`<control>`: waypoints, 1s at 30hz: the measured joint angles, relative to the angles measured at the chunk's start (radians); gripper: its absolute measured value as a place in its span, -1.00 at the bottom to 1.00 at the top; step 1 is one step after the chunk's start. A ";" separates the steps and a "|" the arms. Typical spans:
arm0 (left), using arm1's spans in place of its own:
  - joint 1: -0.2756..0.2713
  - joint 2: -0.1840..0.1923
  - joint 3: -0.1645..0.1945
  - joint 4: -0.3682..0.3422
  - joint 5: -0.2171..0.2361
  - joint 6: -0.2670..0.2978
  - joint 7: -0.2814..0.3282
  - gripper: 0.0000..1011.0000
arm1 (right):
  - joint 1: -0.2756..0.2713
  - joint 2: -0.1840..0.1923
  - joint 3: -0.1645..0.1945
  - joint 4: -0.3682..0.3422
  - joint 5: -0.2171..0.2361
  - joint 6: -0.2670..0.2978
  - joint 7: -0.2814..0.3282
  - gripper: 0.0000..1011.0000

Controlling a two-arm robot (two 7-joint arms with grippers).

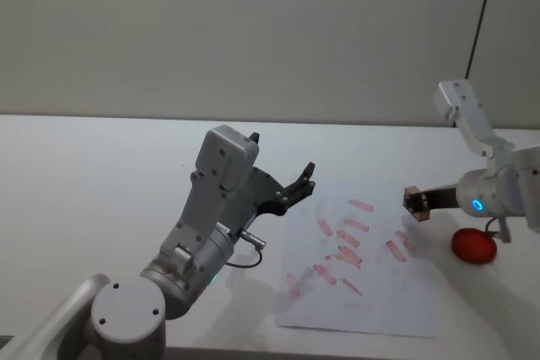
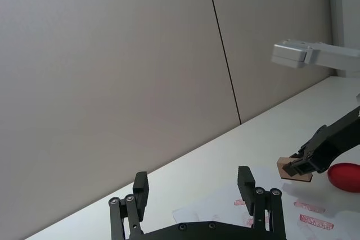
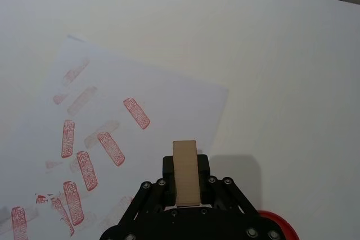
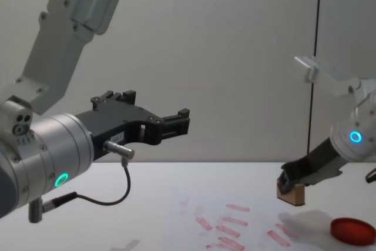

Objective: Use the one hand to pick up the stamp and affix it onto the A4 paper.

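Over the A4 paper's (image 1: 371,297) right edge, we see the right pincer (image 1: 413,202) gripping the stamp (image 4: 292,195) (red ink pad (image 1: 472,245) nearby). The left pincer (image 2: 192,182) hangs open, raised.

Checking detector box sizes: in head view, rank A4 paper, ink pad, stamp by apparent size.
1. A4 paper, largest
2. red ink pad
3. stamp, smallest, partly covered by the right gripper holding it
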 joint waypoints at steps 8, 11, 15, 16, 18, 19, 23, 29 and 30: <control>0.000 0.000 0.000 0.000 0.000 0.000 0.000 0.98 | 0.029 -0.017 -0.012 0.068 -0.006 -0.017 0.003 -0.57; 0.000 0.000 0.000 0.000 0.000 0.000 0.000 0.98 | 0.040 -0.024 -0.015 0.094 -0.006 -0.024 0.001 -0.57; 0.000 0.000 0.000 0.000 0.000 0.000 0.000 0.98 | 0.052 -0.031 -0.017 0.125 -0.006 -0.034 -0.003 -0.57; 0.000 0.000 0.000 0.000 0.000 0.000 0.000 0.98 | 0.054 -0.032 -0.017 0.128 -0.005 -0.035 -0.004 -0.57; 0.000 0.000 0.000 0.000 0.000 0.000 0.000 0.98 | 0.063 -0.037 -0.017 0.147 -0.001 -0.040 -0.006 -0.57; 0.000 0.000 0.000 0.000 0.000 0.000 0.000 0.98 | 0.065 -0.038 -0.018 0.152 0.000 -0.041 -0.007 -0.57; 0.000 0.000 0.000 0.000 0.000 0.000 0.000 0.98 | 0.078 -0.045 -0.017 0.179 0.009 -0.047 -0.010 -0.57; 0.000 0.000 0.000 0.000 0.000 0.000 0.000 0.98 | 0.091 -0.051 -0.015 0.205 0.018 -0.050 -0.012 -0.57; 0.000 0.000 0.000 0.000 0.000 0.000 0.000 0.98 | 0.093 -0.052 -0.014 0.211 0.020 -0.050 -0.012 -0.57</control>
